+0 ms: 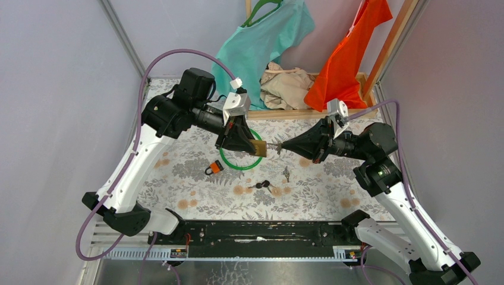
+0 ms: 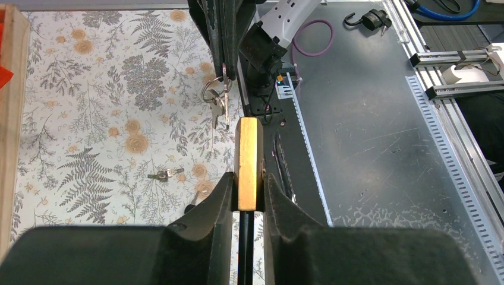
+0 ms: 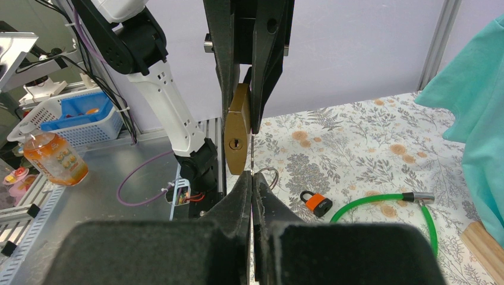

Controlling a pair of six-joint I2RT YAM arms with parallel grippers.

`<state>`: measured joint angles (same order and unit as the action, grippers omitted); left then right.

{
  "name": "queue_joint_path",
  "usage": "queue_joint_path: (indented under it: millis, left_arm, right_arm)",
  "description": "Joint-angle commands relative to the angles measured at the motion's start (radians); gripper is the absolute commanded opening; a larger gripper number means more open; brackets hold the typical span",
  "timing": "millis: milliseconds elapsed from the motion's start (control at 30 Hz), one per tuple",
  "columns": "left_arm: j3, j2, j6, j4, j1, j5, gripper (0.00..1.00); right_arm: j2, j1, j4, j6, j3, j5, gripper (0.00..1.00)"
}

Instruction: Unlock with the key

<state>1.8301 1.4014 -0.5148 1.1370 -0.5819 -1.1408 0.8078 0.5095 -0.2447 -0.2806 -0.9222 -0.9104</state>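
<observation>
Black fingers point(image 2: 208, 208) of the left pincer point(image 2: 248, 187) fill the bottom of the left wrist view. They are closed narrowly on the flat sides of the brass padlock point(image 2: 248, 157), which is held edge-on in the air above the tabletop point(image 2: 89, 119). Beyond it the right pincer point(image 2: 226, 59) carries the key point(image 2: 226, 95), its ring point(image 2: 209, 92) dangling just to one side of the lock.

From the right wrist, the right pincer's jaws are pressed fully together on the key, whose thin blade shows edge-on. The keyhole point(image 3: 235, 143) faces this camera, and the blade stands just beside it, apparently not entered. The shackle is hidden between the left fingers, so I cannot tell whether it has sprung.

From above, both pincers meet nose to nose in mid-air over a green cable loop point(image 1: 241, 161). A small orange padlock point(image 1: 215, 168) and spare keys point(image 1: 264, 186) lie on the tabletop.

My judgement is that lock and key are both in hand and brought together. Lining up, inserting and turning the key, and freeing the shackle are left.
</observation>
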Motion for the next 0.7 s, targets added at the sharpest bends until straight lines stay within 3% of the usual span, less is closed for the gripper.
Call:
queue_joint_path:
  millis: [0,667]
  left_arm:
    - [0.03,-0.018,0.009,-0.077,-0.005,-0.046,0.0]
    - [0.032,-0.017,0.008,-0.078,-0.006,-0.041,0.0]
  right_arm:
    - [-0.001,0.003,-0.038,0.003,-0.019,-0.027,0.0]
    - [-0.041,0.003,0.005,0.021,-0.007,-0.039,0.0]
